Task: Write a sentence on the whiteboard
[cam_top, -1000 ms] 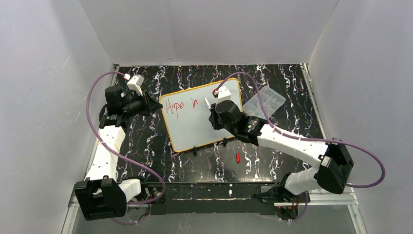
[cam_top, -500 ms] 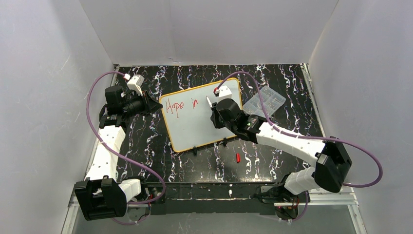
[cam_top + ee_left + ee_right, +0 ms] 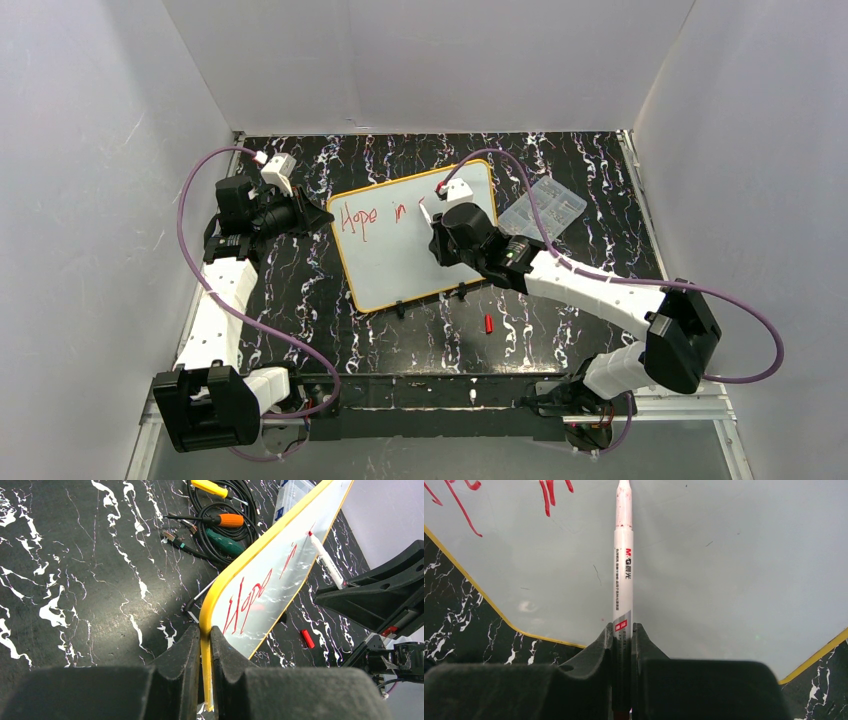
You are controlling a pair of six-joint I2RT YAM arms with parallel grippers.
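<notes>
Marble-look black surface [image 3: 300, 290] veined in white fills the floor of a booth with plain white walls [image 3: 420, 60]. The whiteboard [image 3: 400, 265] lies near the middle of it, turned at an angle. A clear plastic box [image 3: 545, 207] sits just past its far right corner, and a small red cap [image 3: 489, 323] lies on the surface a little way off its near edge. The sentence [image 3: 372, 217] so far reads "Hope in" in red, up by the board's far left corner.

The left end effector [image 3: 325, 215] is pinched narrow on the yellow rim at the board's left edge. The right end effector [image 3: 432, 225] is clamped tight round a white marker [image 3: 424, 212], whose reddened tip meets the board just right of "in". From the left wrist, an orange-handled screwdriver [image 3: 230, 520] and coiled black cable [image 3: 220, 540] show beyond the rim.
</notes>
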